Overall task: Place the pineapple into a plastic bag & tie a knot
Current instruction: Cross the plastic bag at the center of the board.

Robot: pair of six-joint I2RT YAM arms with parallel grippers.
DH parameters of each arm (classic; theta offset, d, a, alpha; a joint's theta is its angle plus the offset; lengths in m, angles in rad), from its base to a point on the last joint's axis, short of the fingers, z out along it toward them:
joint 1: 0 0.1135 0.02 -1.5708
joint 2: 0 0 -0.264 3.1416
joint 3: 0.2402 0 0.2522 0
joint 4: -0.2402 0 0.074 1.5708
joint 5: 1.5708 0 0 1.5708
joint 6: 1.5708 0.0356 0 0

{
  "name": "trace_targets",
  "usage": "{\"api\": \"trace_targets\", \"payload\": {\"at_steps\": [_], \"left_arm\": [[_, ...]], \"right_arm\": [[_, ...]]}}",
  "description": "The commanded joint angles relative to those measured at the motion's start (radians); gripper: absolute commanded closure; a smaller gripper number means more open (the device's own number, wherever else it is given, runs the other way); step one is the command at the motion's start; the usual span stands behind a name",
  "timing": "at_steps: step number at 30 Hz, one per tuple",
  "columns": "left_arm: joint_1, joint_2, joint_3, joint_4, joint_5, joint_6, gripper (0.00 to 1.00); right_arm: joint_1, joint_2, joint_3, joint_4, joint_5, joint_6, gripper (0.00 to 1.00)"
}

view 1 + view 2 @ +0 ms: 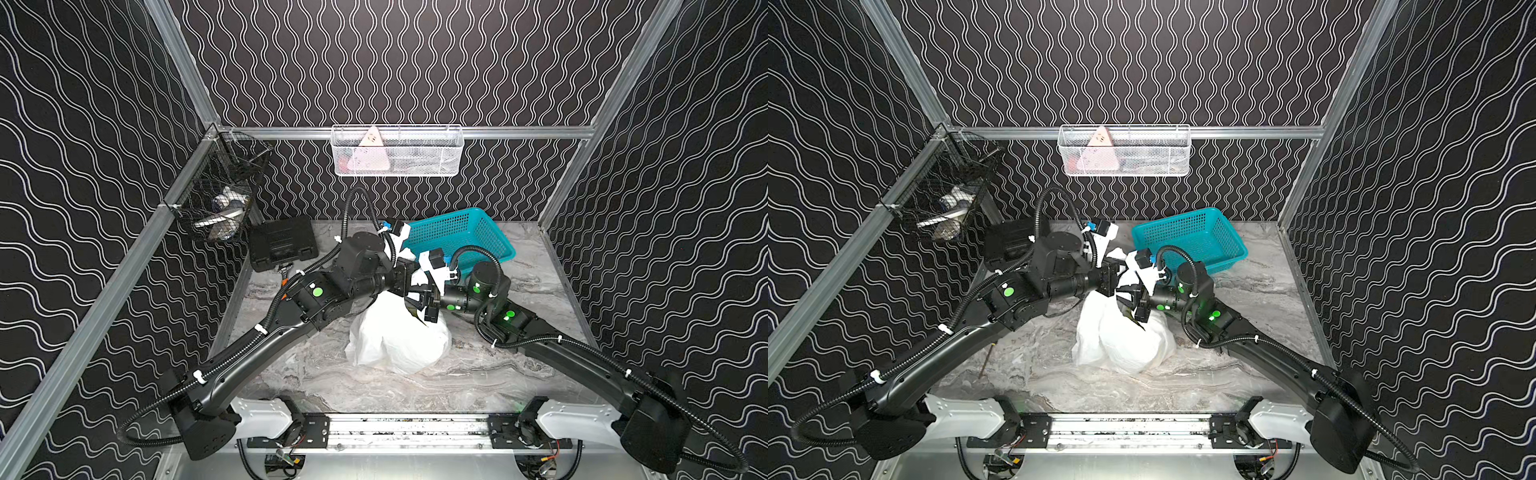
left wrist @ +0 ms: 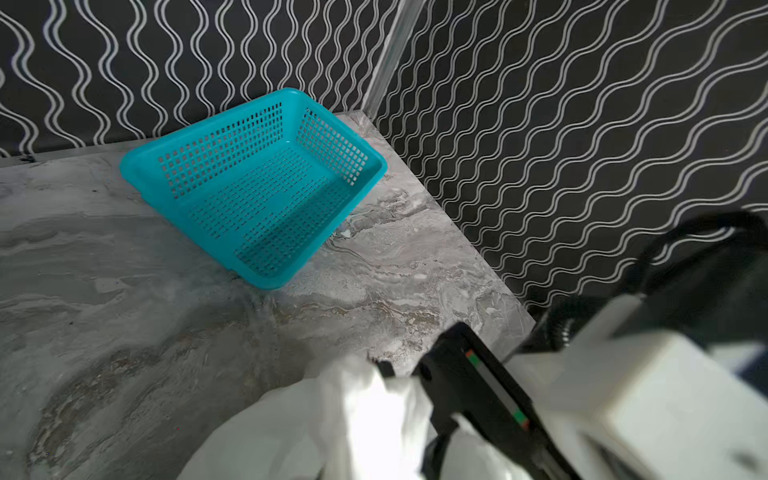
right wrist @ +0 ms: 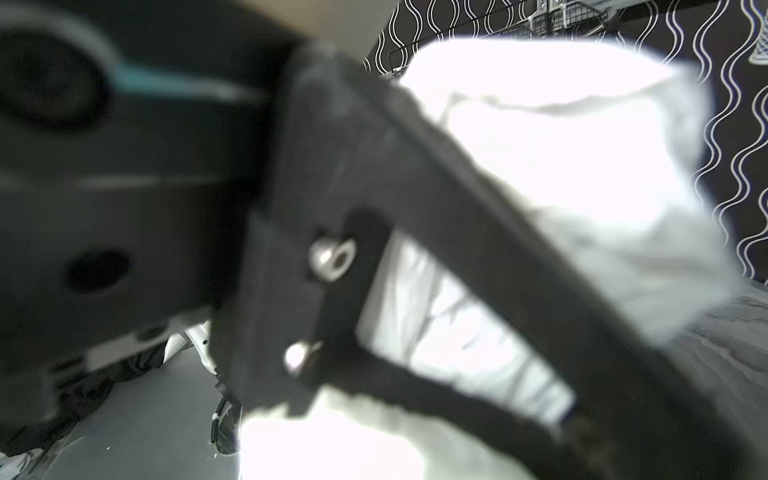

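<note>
Bag (image 1: 399, 343) sits bulging on the worktop (image 1: 311, 374) in both top views, its gathered top rising to my left tool (image 1: 409, 286) and right tool (image 1: 422, 305), both closed. Left wrist: plastic bunched in my left tool, basket (image 2: 253, 187) beyond. Right wrist: blurred, plastic against my right tool's finger.

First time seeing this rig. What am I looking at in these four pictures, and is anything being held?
Two robot arms work at a marble table. Two pictures look down from overhead, nearly alike; the other two come from a camera on each wrist. On the table lie a white plastic bag, a teal basket and a black case. The left gripper and right gripper are both shut and seem to pinch the bag's gathered top. The pineapple is not plainly visible.
</note>
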Motion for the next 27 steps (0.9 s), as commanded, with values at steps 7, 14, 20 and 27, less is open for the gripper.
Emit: {"api": "trace_targets", "payload": {"at_steps": [7, 14, 20, 27], "left_arm": [[0.002, -0.037, 0.004, -0.058, -0.126, 0.049, 1.0], [0.004, 0.012, 0.033, -0.027, 0.067, 0.091, 1.0], [0.004, 0.044, 0.037, -0.057, 0.111, 0.05, 1.0], [0.005, 0.078, 0.07, -0.185, 0.043, 0.096, 1.0]], "right_arm": [[-0.032, -0.088, -0.085, 0.137, 0.046, 0.128, 1.0], [-0.005, -0.049, -0.03, 0.065, 0.005, 0.175, 0.99], [0.012, -0.016, -0.013, 0.018, 0.106, 0.118, 0.96], [0.073, -0.026, -0.023, -0.02, 0.139, 0.019, 0.57]]}}
